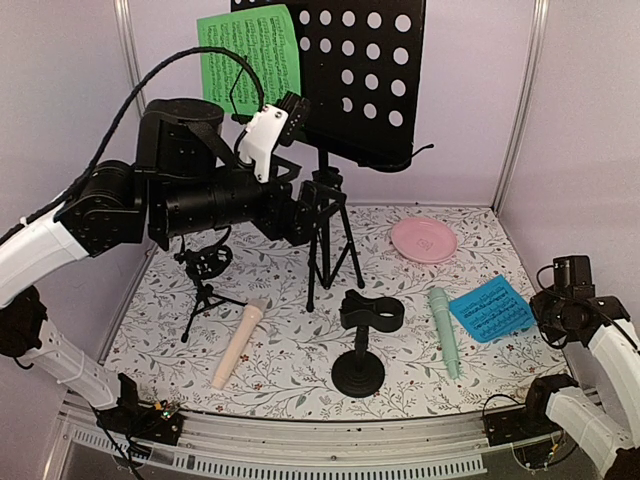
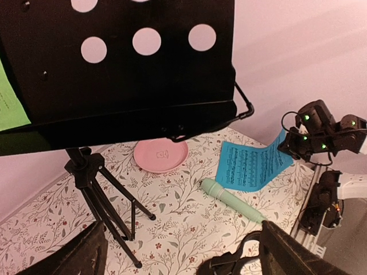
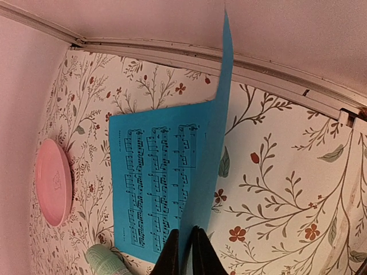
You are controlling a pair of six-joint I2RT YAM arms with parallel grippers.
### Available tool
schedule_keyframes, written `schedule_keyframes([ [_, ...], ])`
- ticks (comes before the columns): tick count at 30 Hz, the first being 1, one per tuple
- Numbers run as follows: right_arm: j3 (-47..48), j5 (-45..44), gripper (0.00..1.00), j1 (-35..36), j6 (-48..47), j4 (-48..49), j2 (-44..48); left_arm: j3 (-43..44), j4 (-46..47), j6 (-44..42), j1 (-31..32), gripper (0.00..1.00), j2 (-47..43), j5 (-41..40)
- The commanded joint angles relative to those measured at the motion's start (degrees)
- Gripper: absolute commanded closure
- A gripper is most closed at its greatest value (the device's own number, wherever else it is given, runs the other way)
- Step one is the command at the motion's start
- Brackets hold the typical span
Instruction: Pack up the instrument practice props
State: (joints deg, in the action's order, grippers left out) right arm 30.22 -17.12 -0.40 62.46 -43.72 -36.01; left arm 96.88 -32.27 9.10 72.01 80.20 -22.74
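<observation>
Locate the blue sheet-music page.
In the top view the blue page lies at the right of the table, beside the mint microphone, its edge pinched in the right claw.

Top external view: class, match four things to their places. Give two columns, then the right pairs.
1. green page
2. blue page
3. beige microphone
4. pink plate

A. lying on the table, front left
B. pinched in the right hand
C. up on the music stand
D. back right of the table

Pairs: 1-C; 2-B; 3-A; 4-D
</observation>
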Motion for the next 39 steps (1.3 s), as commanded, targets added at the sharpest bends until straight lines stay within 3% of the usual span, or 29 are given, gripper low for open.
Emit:
schedule_keyframes([
  [1,-1.3,0.5,0.89,0.0,4.5,-2.4,-0.4,-3.6,-1.5,1.6,0.0,0.08,-1.6,0.7],
  [5,-1.7,1.2,0.82,0.0,6.4,-3.5,0.1,-7.6,-1.6,1.6,-2.9,0.07,-4.1,3.8],
  [7,-1.0,1.5,0.73,-0.1,7.7,-5.3,-0.1,-9.3,-1.9,1.0,-5.5,0.07,-5.1,6.4],
  [10,1.3,2.7,0.69,-0.1,8.8,-7.9,-1.4,-10.9,-2.8,1.1,-10.9,0.07,-6.0,12.3],
  [16,5.2,4.0,0.54,0.0,6.5,-8.8,-3.4,-11.8,-4.4,0.6,-17.3,0.07,-4.9,17.3],
  [22,5.7,6.5,0.43,0.0,0.8,-5.4,-5.7,-13.8,-3.1,2.4,-20.8,0.08,-3.2,15.0],
  [31,15.2,3.2,0.25,0.0,-12.3,-5.9,-13.9,-7.4,-6.1,5.7,-24.0,0.08,3.4,12.2],
  [39,22.9,4.0,0.22,0.0,-26.8,2.3,-17.8,-1.9,-8.0,7.9,-26.2,0.07,6.8,10.3],
])
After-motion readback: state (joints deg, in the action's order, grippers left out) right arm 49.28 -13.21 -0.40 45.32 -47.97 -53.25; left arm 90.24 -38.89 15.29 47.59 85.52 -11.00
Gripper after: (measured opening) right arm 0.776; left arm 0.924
